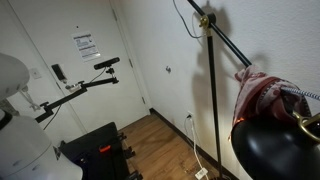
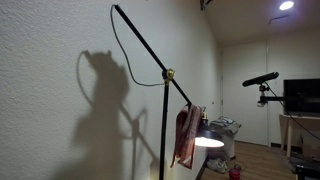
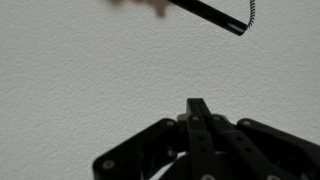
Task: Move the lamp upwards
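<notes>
The lamp stands by the white wall in both exterior views. It has a thin black pole [image 1: 211, 100], a slanted hinged arm [image 2: 140, 42] with a brass joint [image 1: 207, 20], and a glossy black dome shade [image 1: 272, 150]. A red-white cloth [image 1: 262, 95] is draped above the shade. In the wrist view my gripper [image 3: 198, 106] is shut with nothing between its fingers and faces the bare wall. A black rod end of the lamp with a coiled cord [image 3: 208, 12] crosses the top of that view, apart from the fingertips. I cannot make out the gripper in either exterior view.
A black camera on a thin tripod arm [image 1: 105, 63] stands near a door with a paper sign [image 1: 85, 45]. Black equipment [image 1: 95, 150] sits on the wood floor. A dark monitor [image 2: 301, 95] rests on a table at the far side.
</notes>
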You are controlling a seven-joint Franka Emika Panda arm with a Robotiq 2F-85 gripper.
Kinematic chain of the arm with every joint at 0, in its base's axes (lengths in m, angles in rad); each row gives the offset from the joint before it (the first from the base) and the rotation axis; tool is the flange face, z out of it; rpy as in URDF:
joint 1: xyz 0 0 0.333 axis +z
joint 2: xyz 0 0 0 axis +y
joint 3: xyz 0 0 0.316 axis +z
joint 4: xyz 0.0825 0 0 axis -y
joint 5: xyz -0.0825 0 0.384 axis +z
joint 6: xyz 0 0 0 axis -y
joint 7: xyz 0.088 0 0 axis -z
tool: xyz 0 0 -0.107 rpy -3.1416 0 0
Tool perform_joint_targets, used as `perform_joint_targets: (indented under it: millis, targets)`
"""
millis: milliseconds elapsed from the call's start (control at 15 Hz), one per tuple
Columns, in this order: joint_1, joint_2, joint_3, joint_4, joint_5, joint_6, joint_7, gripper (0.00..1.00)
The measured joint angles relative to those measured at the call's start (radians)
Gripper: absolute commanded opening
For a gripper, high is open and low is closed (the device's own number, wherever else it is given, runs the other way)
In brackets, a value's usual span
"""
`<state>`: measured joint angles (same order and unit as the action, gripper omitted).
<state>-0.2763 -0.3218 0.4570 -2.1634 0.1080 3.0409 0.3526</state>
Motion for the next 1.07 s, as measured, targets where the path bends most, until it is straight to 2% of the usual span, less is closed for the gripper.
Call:
perform_joint_targets:
  millis: [267,800,1067]
  targets:
    - [0.012,0.007,-0.003,-0.003,0.003,-0.001,0.0,0.0]
    - [0.104,0.081,-0.032,0.001,0.018,-0.021,-0.014,0.0]
    - [0.116,0.101,-0.055,0.021,0.018,-0.051,-0.014,0.0]
